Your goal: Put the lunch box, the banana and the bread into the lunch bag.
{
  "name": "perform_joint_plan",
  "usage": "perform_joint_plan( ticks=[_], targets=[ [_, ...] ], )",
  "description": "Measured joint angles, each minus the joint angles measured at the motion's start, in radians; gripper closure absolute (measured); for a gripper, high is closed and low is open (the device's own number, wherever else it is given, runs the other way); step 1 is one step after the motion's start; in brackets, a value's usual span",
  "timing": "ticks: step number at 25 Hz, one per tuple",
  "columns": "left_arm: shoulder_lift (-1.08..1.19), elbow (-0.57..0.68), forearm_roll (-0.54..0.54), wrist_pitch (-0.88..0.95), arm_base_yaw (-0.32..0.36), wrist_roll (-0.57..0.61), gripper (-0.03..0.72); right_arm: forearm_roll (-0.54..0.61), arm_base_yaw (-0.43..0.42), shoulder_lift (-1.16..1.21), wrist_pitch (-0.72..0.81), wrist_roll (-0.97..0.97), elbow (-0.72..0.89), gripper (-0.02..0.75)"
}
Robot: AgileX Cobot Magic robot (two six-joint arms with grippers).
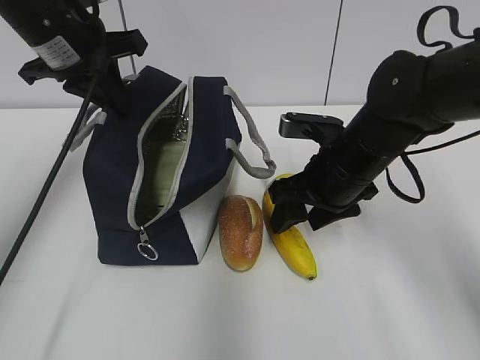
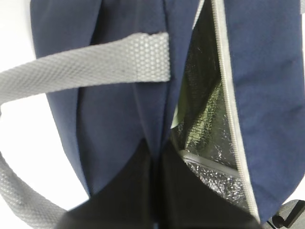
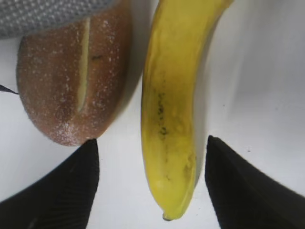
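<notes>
At far left, the left gripper [image 1: 112, 86] pinches the far-left fabric corner of the bag [image 1: 112, 195], its jaws shut on the navy cloth beside the zipper and holding the mouth open. Through that gap a pale green shape shows against the foil lining, probably the lunch box [image 1: 169, 176] already inside, though I cannot be sure. Just right of the bag, touching its white panel, lies the bread [image 1: 241, 232]. Right again, close beside it, lies the banana [image 1: 294, 247], long axis running near to far, dark tip nearest. Directly over its middle hangs the right gripper [image 1: 300, 214], fingers [image 3: 62, 191] spread wide either side of the fruit, gripping nothing, with one finger over the gap between banana and bread. Closing should take the banana across its width.
</notes>
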Motion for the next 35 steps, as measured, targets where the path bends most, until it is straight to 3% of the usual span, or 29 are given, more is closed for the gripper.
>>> perform_joint_plan(
  ticks=[25,35],
  targets=[
    [0.000,0.000,0.000,0.000,0.000,0.000,0.688,0.004,0.000,0.136,-0.021,-0.063,-0.091,0.210],
    [0.000,0.000,0.000,0.000,0.000,0.000,0.688,-0.001,0.000,0.136,0.004,-0.063,-0.091,0.413]
  ],
)
